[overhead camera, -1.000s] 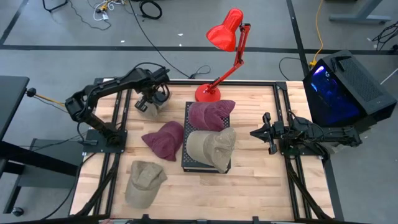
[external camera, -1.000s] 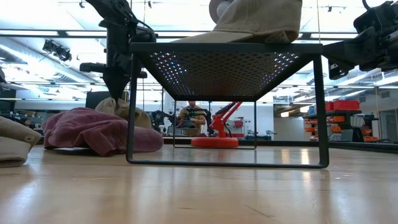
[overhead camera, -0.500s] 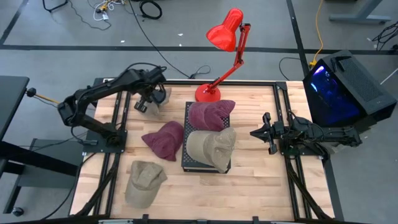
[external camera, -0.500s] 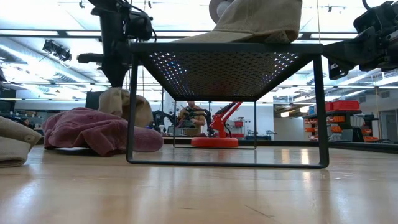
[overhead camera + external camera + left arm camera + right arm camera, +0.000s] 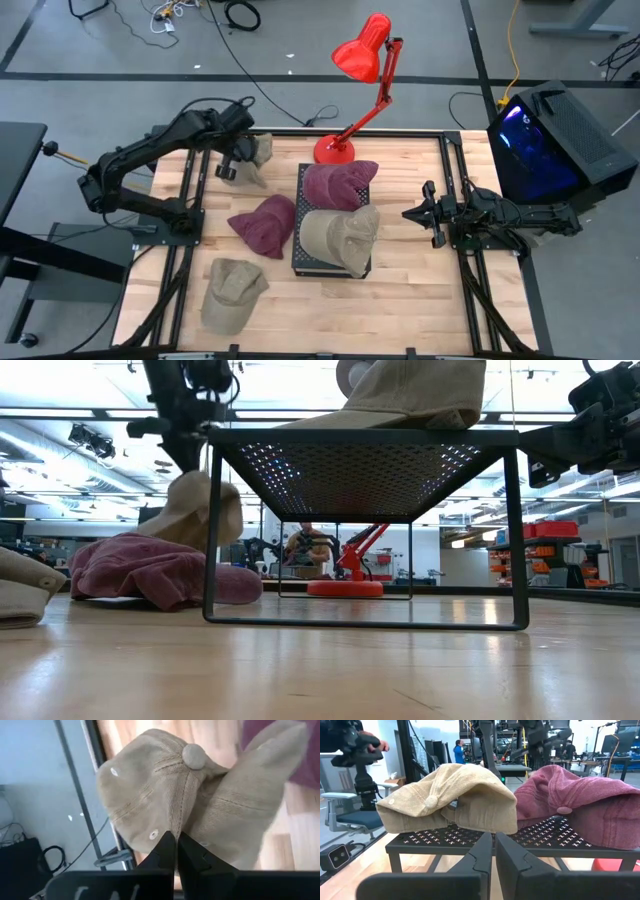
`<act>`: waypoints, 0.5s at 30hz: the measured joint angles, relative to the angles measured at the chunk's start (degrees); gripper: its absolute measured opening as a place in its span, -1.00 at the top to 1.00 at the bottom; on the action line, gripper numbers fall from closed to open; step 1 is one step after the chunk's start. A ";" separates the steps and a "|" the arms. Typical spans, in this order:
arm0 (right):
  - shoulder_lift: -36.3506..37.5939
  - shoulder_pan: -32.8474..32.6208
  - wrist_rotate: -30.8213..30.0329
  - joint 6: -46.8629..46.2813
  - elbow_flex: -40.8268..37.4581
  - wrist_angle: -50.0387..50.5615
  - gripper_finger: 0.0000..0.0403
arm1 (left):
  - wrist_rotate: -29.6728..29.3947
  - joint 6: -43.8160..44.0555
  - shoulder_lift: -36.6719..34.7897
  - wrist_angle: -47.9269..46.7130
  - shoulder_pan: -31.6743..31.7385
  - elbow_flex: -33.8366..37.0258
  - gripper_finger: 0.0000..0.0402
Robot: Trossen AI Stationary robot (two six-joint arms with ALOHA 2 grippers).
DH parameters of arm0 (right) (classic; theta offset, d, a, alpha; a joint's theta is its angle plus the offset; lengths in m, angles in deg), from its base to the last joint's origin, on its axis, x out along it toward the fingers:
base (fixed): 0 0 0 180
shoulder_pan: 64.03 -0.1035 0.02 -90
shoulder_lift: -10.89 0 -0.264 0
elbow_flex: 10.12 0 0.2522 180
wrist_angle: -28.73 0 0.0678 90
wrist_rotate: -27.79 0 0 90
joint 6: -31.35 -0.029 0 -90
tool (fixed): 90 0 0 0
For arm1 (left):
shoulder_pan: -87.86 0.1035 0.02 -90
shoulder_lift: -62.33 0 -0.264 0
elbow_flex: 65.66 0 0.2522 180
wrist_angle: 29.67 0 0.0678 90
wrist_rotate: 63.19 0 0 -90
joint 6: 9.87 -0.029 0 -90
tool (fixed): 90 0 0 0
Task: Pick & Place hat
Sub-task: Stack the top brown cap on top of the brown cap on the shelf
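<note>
The left gripper [image 5: 228, 163] is at the far-left part of the wooden table [image 5: 410, 300], with its fingers [image 5: 165, 851] pinched together on the crown of a tan corduroy hat [image 5: 255, 155]. In the low view this hat [image 5: 200, 510] hangs clear of the tabletop, beside the left leg of the black mesh stand [image 5: 365, 465]. Compared with one second ago, the left arm has raised the hat off the table and carried it slightly toward the far edge. On the near-left part of the table lies a second tan hat [image 5: 232, 290]. Between the left arm and the stand lies a maroon hat [image 5: 265, 224], close against the stand's left side and near the route from the held hat to the stand. The stand [image 5: 300, 262] occupies the table centre and carries a maroon hat on the stand [image 5: 340, 183] on its far half and a tan hat on the stand [image 5: 342, 236] on its near half; the two touch. A red desk lamp [image 5: 362, 60] stands on the far edge behind the stand. The right gripper [image 5: 422, 212] waits at the right side of the table, fingers [image 5: 482, 855] nearly together and holding nothing. A computer case [image 5: 550, 140] lit blue sits beyond the right edge. The floor is grey with cables [image 5: 240, 14]. A person [image 5: 303, 546] is seated in the room behind.
</note>
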 joint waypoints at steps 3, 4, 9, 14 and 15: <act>0.00 0.01 -0.02 0.00 0.00 0.02 0.87 | 0.06 1.39 -0.60 0.02 0.02 -2.03 0.97; 0.00 -0.01 0.00 0.02 0.00 0.02 0.87 | 0.07 1.72 -0.60 0.07 0.02 -2.92 0.97; 0.00 0.00 -0.01 0.00 0.00 0.01 0.87 | 0.90 2.95 -0.58 0.20 0.02 -8.00 0.97; 0.00 -0.01 -0.02 0.00 0.00 0.00 0.87 | 2.31 4.27 -0.60 0.36 0.02 -12.26 0.97; 0.00 0.00 0.00 0.00 0.00 0.01 0.87 | 2.49 4.47 -0.58 0.31 0.02 -12.95 0.97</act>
